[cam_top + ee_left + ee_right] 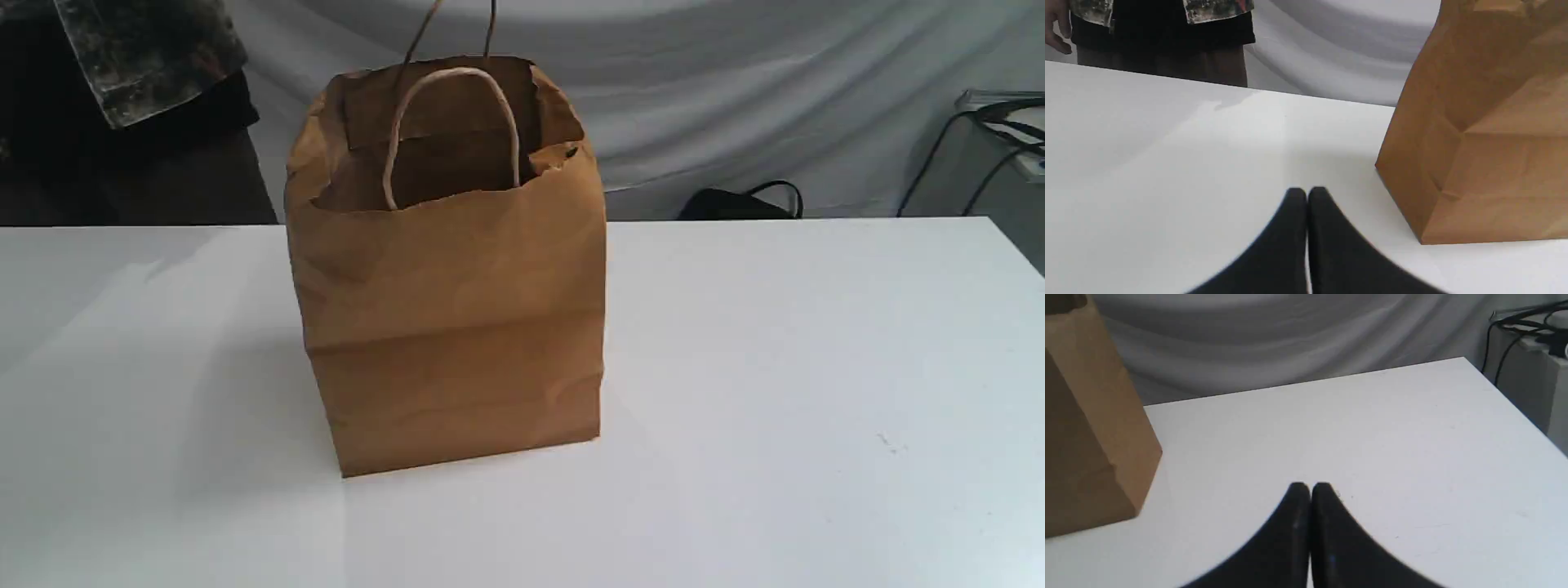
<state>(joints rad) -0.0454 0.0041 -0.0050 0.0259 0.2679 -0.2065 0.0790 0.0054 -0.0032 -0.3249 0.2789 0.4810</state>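
White table [816,367] with a draped grey cloth [735,82] hung behind it, pretty bare setup. Only one thing is standing on it: a brown paper bag [457,327], a bit left of centre in the exterior frame and towards the back half of the tabletop. It's upright, so its long axis runs straight up, with the mouth open at the top. The rim is crumpled and there's a small tear on its right side. One twisted paper handle [454,72] arches over the near edge of the opening.

Neither arm shows up in the exterior shot, so you only get them from the wrist cams. The left gripper [1306,192] has its two black fingers pressed together with nothing between them, hovering low over bare table. The bag's lower corner [1412,204] sits near the tips, off to one side and slightly ahead, not touching. The right gripper [1310,486] is pinched closed and empty as well, and from there the bag [1094,437] is well apart, out at the edge of what that cam sees. So I'd say the left arm is the nearer one, though neither is in contact.

Upper left of the exterior frame there's a person [122,106] in dark clothes behind the table, and some black cables [988,139] at the far right.
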